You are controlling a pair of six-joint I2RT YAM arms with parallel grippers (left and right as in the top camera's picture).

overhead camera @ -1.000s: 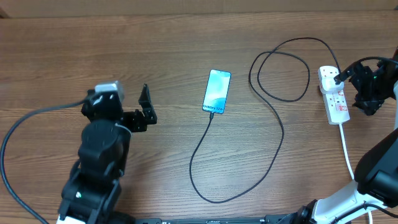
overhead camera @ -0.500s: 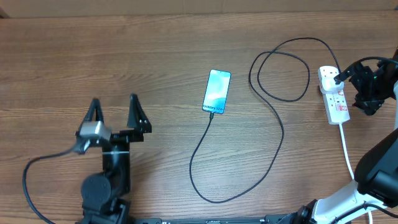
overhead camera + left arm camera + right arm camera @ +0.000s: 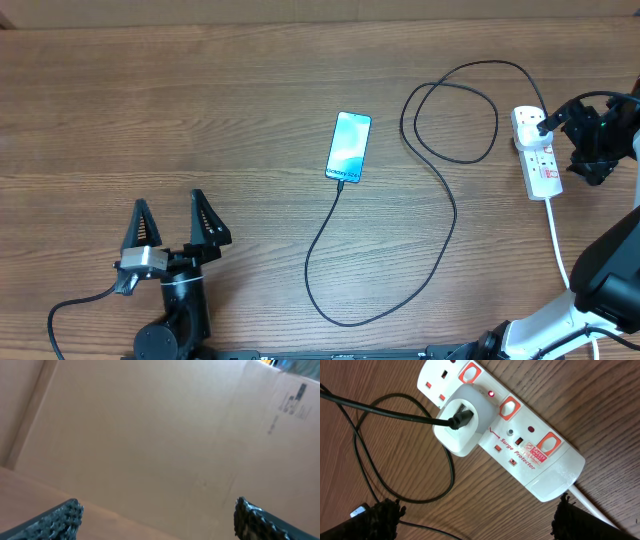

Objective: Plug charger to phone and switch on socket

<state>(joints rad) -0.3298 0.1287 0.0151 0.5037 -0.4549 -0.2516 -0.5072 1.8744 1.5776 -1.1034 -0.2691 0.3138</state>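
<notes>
The phone (image 3: 349, 147) lies mid-table with its blue screen lit. The black charger cable (image 3: 440, 180) runs from the phone's near end, loops across the table, and ends at a white adapter (image 3: 462, 420) plugged into the white socket strip (image 3: 537, 155). In the right wrist view the strip (image 3: 520, 445) shows a small red light lit beside the adapter. My right gripper (image 3: 575, 140) is open and hovers just above the strip's right side; its fingertips (image 3: 475, 522) hold nothing. My left gripper (image 3: 176, 222) is open and empty at the near left, far from the phone; its wrist view (image 3: 157, 515) faces a cardboard wall.
The strip's thick white cord (image 3: 558, 245) runs toward the near right edge. A cardboard wall (image 3: 160, 435) stands behind the table's far edge. The left arm's black cable (image 3: 75, 305) trails at the near left.
My left arm has drawn back toward the near edge and turned so its open fingers point away from me. The right gripper, phone, cable and strip have not moved.
</notes>
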